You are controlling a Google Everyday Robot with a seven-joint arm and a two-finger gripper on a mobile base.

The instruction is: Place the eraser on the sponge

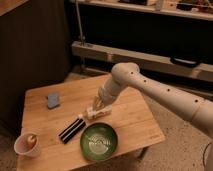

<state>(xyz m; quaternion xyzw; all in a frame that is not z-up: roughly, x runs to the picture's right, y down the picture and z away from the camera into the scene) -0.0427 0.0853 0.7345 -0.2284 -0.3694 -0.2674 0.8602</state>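
The gripper (93, 111) is hanging well above the table.

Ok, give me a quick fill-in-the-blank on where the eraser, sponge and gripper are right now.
1. The eraser lies on the wooden table between the cup and the green ____.
2. The sponge sits toward the table's upper left in the camera view, with ____ on top of it.
3. The gripper is by the cream-white packet in the camera view; of eraser and sponge, it is nearer the ____.

Missing words: bowl; nothing; eraser.
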